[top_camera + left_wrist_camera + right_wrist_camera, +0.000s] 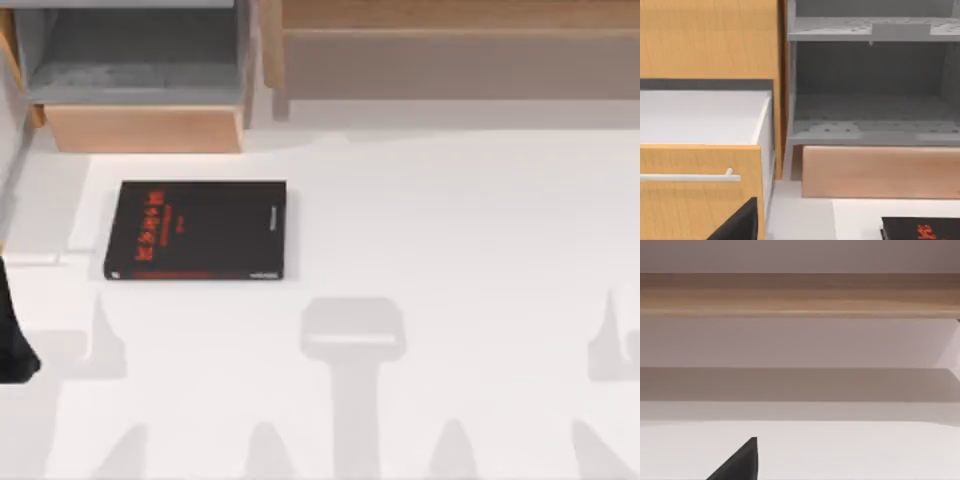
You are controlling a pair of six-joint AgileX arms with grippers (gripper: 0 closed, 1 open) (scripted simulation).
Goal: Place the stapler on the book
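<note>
Black, at the top view's left edge, a bit of my left arm (14,345) showed; whether its gripper was clenched I cannot tell. Left of centre, the book (197,230) lay flat on the table (450,250). From the left wrist, the book's corner sat below a grey shelf (870,132) and beside an open drawer (700,190). From the right wrist, a wooden ledge (800,295) crossed above the tabletop.

- White bench (450,250): flat surface, seen from above.
- Black book (197,230) with red lettering lies flat on the bench, toward its left, near the wooden drawer front (143,128).
</note>
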